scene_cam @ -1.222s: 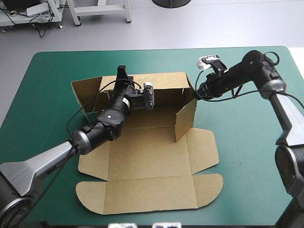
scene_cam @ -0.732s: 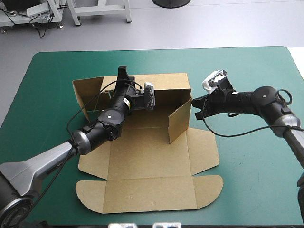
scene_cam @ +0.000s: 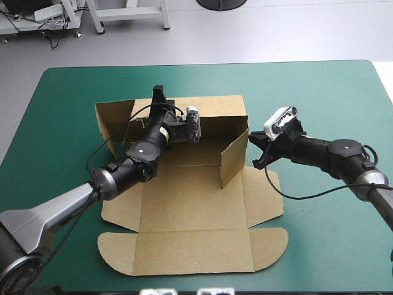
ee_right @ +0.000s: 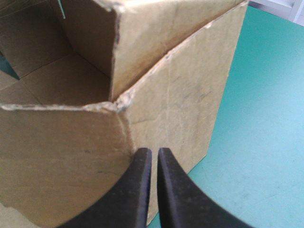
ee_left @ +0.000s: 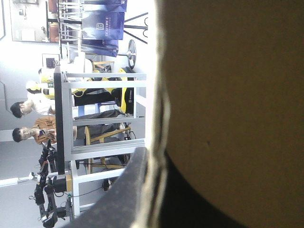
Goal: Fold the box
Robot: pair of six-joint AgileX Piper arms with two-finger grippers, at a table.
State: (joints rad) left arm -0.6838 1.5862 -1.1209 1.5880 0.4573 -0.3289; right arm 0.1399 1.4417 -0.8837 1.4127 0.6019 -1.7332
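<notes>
High view showed you the brown box [scene_cam: 190,215] in the middle of the desk [scene_cam: 319,86], with its back wall and right side flap raised and its front panels lying flat. Your left hand [scene_cam: 158,95] was clamped on the back wall's top edge, and the left wrist view showed board between its black fingers. Your right hand [ee_right: 152,151] sat just beside the raised flap's outer face, fingers slightly apart.

The left claw [scene_cam: 158,93] meets the box [scene_cam: 190,209] at its raised far wall, right claw [scene_cam: 255,150] beside the upright flap [scene_cam: 233,158].
</notes>
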